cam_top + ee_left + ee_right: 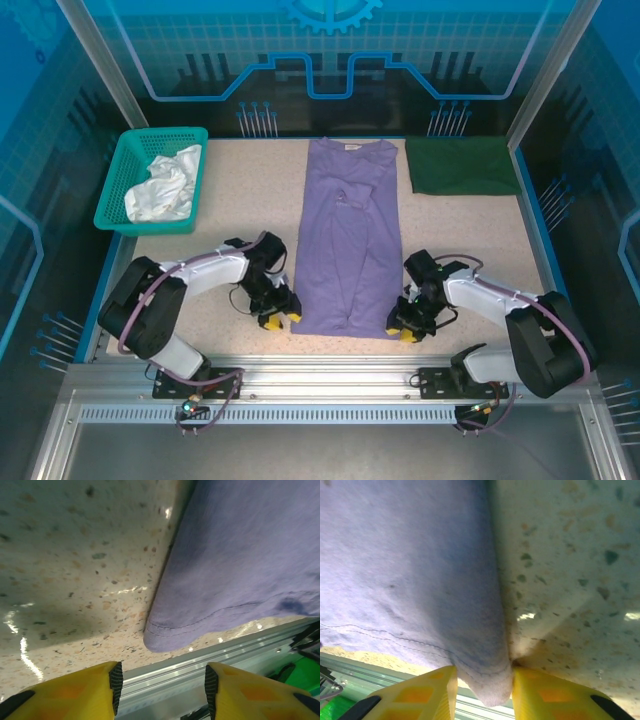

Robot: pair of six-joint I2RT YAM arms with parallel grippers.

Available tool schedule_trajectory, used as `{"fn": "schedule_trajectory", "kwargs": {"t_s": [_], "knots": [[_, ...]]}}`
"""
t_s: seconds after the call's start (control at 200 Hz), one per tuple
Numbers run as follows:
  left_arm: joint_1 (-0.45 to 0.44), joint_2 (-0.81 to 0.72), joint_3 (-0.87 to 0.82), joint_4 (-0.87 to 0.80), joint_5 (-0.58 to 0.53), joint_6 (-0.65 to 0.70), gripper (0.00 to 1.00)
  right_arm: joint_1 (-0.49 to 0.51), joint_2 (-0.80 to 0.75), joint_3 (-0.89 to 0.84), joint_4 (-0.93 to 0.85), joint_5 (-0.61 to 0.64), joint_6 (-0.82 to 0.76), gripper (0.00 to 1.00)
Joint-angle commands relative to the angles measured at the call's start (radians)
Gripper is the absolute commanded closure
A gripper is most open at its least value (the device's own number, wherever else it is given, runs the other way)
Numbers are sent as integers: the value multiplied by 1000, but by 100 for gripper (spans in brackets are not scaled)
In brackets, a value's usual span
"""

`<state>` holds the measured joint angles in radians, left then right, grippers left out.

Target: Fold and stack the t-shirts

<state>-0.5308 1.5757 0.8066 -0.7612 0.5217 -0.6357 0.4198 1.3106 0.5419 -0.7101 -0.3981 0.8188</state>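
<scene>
The lavender t-shirt [350, 240] is lying flat on the table [250, 200] as a narrow strip. Its long axis is running straight away from both grippers, with the hem nearest them and the collar farthest. We are treating the hem as the edge the coming fold depends on, with each arm working the corner on its own side.

The left gripper [162, 682] is standing wide open and holding nothing. The left hem corner [165, 637] is lying just ahead of it, in line with the gap and apart from both fingers. The aluminium rail [210, 652] is running close beside that corner, so we are judging a low approach there to be tight.

The right gripper [485, 690] is narrowing around the right hem corner [492, 680]. Cloth is lying between the fingers, and we are not reading this as a grip yet.

The dark green t-shirt [462, 166] is lying folded far ahead of the right gripper, beside the collar end. The teal basket [118, 190], holding a white cloth [165, 185], is sitting far ahead of the left gripper and to its outer side. We are judging that neither is obstructing a fold along the long axis.
</scene>
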Motion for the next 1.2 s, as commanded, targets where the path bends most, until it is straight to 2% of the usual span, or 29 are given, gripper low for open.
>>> {"fn": "schedule_trajectory", "kwargs": {"t_s": [0.0, 0.27, 0.71, 0.945, 1.196], "knots": [[-27, 36, 12, -10, 20, 34, 51, 13, -16, -9, 44, -16, -9, 66], [-58, 82, 28, -3, -76, 51, 60, 13, -4, -2, 49, -10, -11, 72], [-75, 136, 92, -3, -124, 60, 68, 13, 13, -4, -1, 18, -24, 80], [-89, 155, 106, -4, -137, 65, 78, 13, 36, 13, -11, 22, -31, 84], [-101, 146, 92, -17, -165, 70, 96, 12, 51, 13, -44, 43, -26, 91]]}}
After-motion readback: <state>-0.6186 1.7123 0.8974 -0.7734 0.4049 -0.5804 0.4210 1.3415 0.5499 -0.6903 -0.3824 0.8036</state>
